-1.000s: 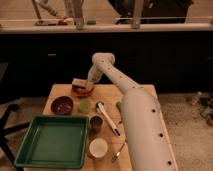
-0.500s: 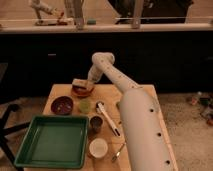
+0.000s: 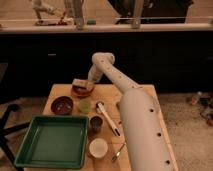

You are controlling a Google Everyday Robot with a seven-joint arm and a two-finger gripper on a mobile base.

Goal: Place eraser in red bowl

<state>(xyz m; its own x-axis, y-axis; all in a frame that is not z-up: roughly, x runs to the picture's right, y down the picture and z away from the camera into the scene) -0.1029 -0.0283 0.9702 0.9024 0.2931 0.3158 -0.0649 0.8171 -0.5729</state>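
A single camera looks from high on the robot's own side, angled down and forward across the wooden bench (image 3: pixel 145 92) toward a dark counter wall and window ledge along the top of the frame. The thick white arm (image 3: pixel 140 130) rises from lower right, close to the lens; its gripper (image 3: pixel 90 81) sits mid-frame, farther away.

The pincer (image 3: pixel 90 83) was white above the orange-red bowl (image 3: pixel 80 91); the other bowl (image 3: pixel 62 105) was maroon, the tray (image 3: pixel 52 142) green, the desk (image 3: pixel 137 93) tan.
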